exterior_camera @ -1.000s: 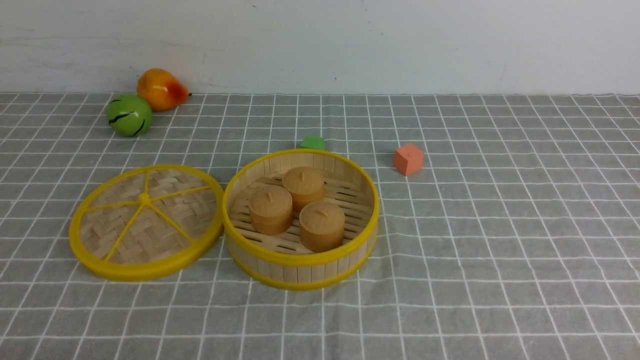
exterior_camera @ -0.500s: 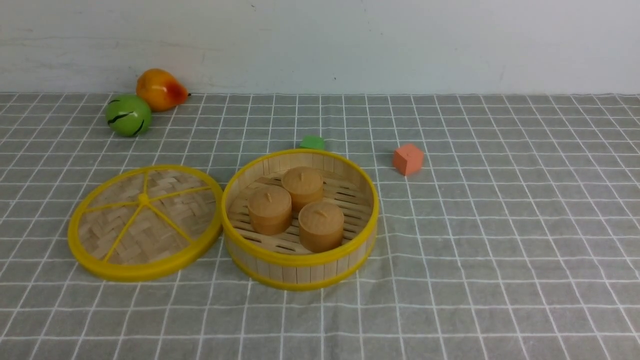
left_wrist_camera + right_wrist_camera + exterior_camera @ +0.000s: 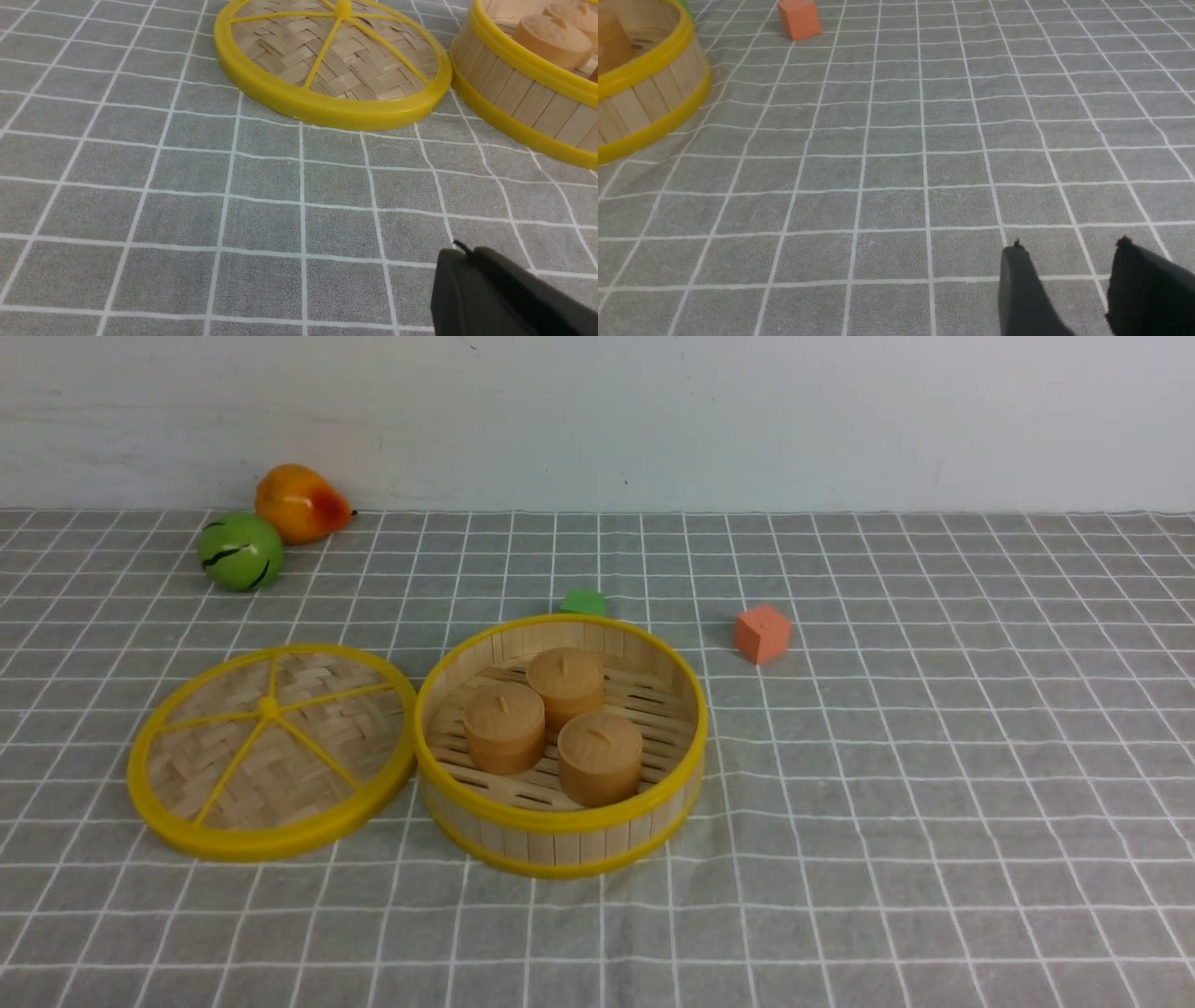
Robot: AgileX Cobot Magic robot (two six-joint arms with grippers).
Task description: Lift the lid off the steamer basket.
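The lid (image 3: 271,747), a flat woven bamboo disc with a yellow rim and spokes, lies on the cloth just left of the steamer basket (image 3: 560,845), rims touching or nearly so. The basket stands uncovered with three tan round buns (image 3: 505,726) inside. Neither arm shows in the front view. In the left wrist view the lid (image 3: 334,65) and the basket (image 3: 523,100) lie ahead of my left gripper (image 3: 460,249), which is shut and empty over bare cloth. My right gripper (image 3: 1069,245) is open and empty, to the right of the basket (image 3: 649,93).
A green round fruit (image 3: 241,551) and an orange pear (image 3: 301,502) sit at the back left by the wall. A small green block (image 3: 583,602) is behind the basket. An orange cube (image 3: 763,633) lies to its right, also in the right wrist view (image 3: 799,18).
The whole front view shifts by a pixel or two; nothing on the table has visibly moved.
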